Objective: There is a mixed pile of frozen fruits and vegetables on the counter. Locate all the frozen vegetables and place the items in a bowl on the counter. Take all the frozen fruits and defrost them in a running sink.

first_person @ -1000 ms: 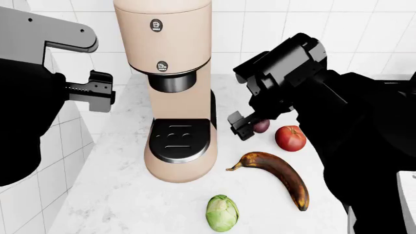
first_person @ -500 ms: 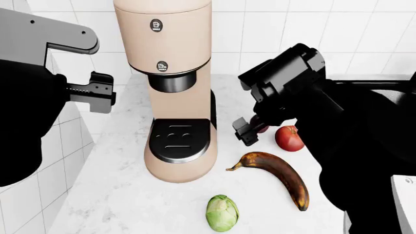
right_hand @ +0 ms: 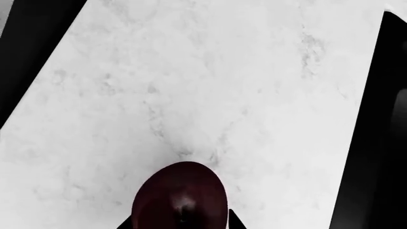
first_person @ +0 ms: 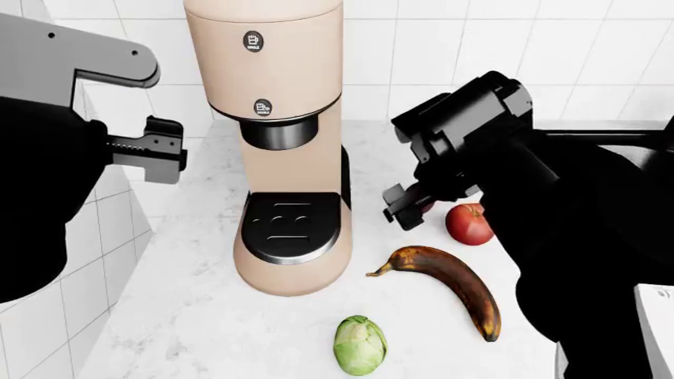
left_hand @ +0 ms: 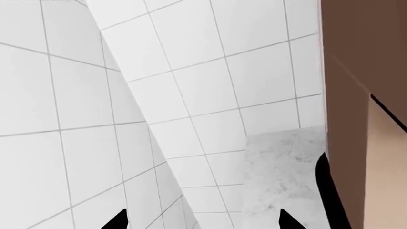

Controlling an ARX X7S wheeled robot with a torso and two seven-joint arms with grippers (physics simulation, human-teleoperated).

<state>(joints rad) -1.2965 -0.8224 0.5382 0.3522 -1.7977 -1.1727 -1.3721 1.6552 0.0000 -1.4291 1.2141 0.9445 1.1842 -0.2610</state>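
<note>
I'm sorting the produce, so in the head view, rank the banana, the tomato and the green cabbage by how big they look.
1. Banana, clearly the longest.
2. Cabbage, though it sits nearer the camera.
3. Tomato, only slightly smaller looking, partly hidden by the right arm, so unsure.

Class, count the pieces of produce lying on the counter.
4: plum between the right gripper's fingers, tomato beside it, banana in front, cabbage nearest. The arm may hide more.

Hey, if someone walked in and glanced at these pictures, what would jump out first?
A tall beige coffee machine dominates the marble counter. The right gripper is closed around a dark plum, with a red tomato, a browned banana and a green cabbage nearby. The left gripper waits by the tiled wall.
</note>
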